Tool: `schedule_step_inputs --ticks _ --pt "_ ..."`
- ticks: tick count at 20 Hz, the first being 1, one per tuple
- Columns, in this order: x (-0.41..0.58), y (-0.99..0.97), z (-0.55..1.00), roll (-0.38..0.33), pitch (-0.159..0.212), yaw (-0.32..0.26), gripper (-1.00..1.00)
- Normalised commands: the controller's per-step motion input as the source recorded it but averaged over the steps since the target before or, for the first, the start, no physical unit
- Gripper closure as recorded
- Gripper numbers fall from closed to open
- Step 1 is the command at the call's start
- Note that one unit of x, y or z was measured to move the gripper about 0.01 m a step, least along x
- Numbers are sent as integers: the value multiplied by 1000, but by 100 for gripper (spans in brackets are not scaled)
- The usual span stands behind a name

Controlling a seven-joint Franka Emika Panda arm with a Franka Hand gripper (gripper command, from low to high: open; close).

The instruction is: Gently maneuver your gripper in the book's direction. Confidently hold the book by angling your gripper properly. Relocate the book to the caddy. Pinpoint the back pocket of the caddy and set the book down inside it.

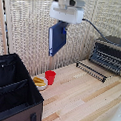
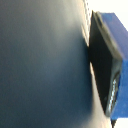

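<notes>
In the exterior view my white gripper (image 1: 60, 25) is high above the table, shut on the navy-blue book (image 1: 57, 39), which hangs upright below it, tilted slightly. The black caddy (image 1: 15, 92) stands at the exterior view's lower left, open at the top, with fabric dividers inside; a narrow back pocket (image 1: 7, 70) lies behind a divider. The book is up and to the exterior view's right of the caddy. In the wrist view the dark book cover (image 2: 42, 65) fills most of the picture, with a dark, blue-tipped finger (image 2: 107, 70) pressed against it.
A red cup (image 1: 50, 77) and a white plate with yellow food (image 1: 39, 82) sit on the wooden table next to the caddy. A black toaster oven (image 1: 109, 54) with a pulled-out rack (image 1: 91, 70) stands at the exterior view's right. A bamboo screen backs the scene.
</notes>
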Motion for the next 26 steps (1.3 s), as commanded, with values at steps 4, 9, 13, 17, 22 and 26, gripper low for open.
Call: schedule_step_inputs --ticks 4,9,13,17,22,26 --pt "13 628 729 -44 -74 -190 100" --pt "46 689 613 -33 -50 -167 100" --pt "151 791 451 -15 -9 -123 100" --pt "241 886 384 -6 0 -74 100" --pt "291 897 358 -1 0 -63 100" --pt "297 858 402 -9 0 -79 100"
